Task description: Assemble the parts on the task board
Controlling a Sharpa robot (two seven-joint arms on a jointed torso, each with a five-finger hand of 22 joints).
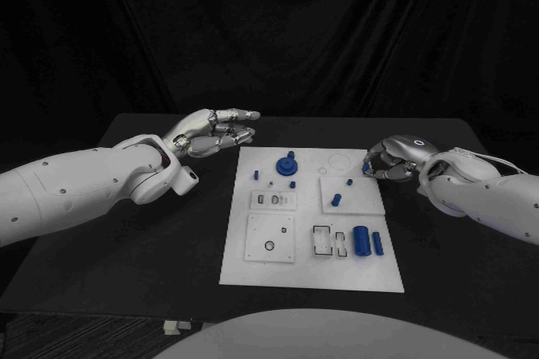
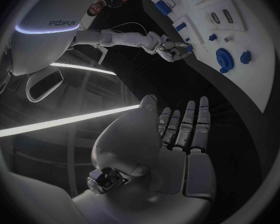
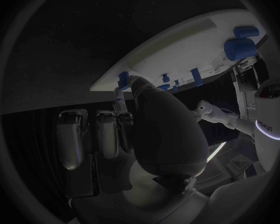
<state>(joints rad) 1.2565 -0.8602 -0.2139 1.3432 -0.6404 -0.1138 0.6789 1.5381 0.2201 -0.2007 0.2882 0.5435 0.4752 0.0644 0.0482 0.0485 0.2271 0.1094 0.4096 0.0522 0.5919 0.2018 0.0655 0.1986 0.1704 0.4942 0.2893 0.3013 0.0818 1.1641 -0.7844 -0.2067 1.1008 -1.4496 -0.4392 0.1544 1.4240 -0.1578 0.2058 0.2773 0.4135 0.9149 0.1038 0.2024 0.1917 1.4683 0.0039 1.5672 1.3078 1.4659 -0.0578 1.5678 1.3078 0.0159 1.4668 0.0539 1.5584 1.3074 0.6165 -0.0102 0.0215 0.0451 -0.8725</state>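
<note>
The white task board [image 1: 315, 273] lies mid-table. A round blue gear part [image 1: 287, 166] stands at its far end, small blue pegs [image 1: 337, 197] are scattered around the middle, and a thick blue cylinder [image 1: 361, 240] lies beside a thinner one [image 1: 378, 243] near the right edge. My right hand [image 1: 393, 158] is at the board's far right corner, thumb and finger pinching a small blue peg [image 1: 366, 167], which the right wrist view shows at the board's edge [image 3: 123, 79]. My left hand [image 1: 213, 131] hovers off the board's far left corner; its fingers [image 2: 187, 127] are stretched out and hold nothing.
Raised white sub-plates with slots and holes [image 1: 272, 238] sit on the board's left half. Bare black table [image 1: 135, 258] surrounds the board on all sides. The left wrist view shows the gear part [image 2: 224, 59] and my right hand [image 2: 168, 47] across the board.
</note>
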